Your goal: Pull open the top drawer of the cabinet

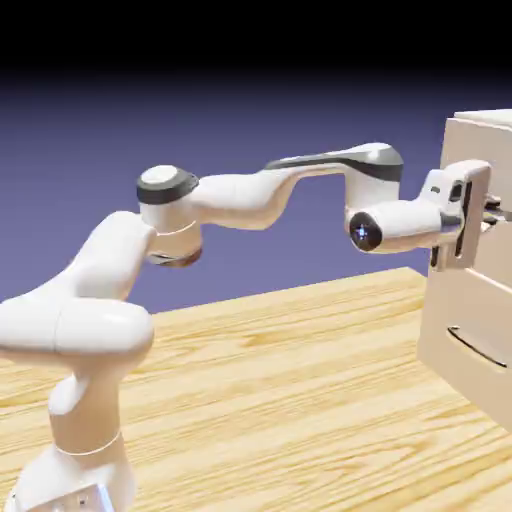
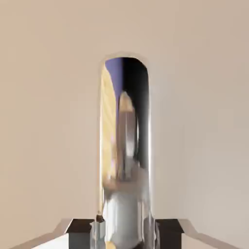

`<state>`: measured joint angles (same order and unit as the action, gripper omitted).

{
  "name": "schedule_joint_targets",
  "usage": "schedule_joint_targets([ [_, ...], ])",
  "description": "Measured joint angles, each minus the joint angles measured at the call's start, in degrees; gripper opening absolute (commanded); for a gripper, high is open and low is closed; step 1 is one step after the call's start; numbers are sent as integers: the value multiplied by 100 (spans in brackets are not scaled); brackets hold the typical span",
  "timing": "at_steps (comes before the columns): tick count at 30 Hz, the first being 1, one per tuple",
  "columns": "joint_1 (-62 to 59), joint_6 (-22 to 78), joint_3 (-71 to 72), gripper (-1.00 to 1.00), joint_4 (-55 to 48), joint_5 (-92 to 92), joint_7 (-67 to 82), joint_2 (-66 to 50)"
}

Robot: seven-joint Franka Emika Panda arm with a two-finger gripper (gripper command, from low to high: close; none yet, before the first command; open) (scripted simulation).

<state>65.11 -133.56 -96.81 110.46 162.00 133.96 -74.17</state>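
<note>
1. The pincer (image 1: 487, 208) sits at the end of the white arm (image 1: 230, 200), which reaches level across the worktop (image 1: 300, 400) to the upper front of the cabinet (image 1: 470, 290).
2. In the hand view the pincer (image 2: 124, 232) has both dark fingertips (image 2: 80, 228) pressed against the sides of a shiny metal bar, the handle (image 2: 125, 146). So it is pinching the handle, with the jaws closed onto it.
3. The handle runs straight up the hand view from between the fingertips and has a rounded far end. It mirrors the violet backdrop and the yellow wood.
4. The top drawer (image 2: 44, 121) fills the hand view behind the handle as a flat cream-beige face directly ahead of the pincer.
5. In the exterior view the top drawer (image 1: 500, 170) lies right at the pincer, with the handle (image 1: 497, 212) poking out just past the hand.
6. The lower drawer front (image 1: 470, 340) lies below the pincer and its curved dark handle (image 1: 478, 347) is untouched.
7. How far the top drawer is pulled out is hard to tell, as the frame edge cuts the cabinet.
</note>
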Motion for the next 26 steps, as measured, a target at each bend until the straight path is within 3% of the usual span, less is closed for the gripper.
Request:
schedule_joint_targets([
  [18,2682,1173,-1345,-100,3732,-583,260,-191],
  [26,3409,1669,-1802,-100,4993,-860,-387,-1201],
])
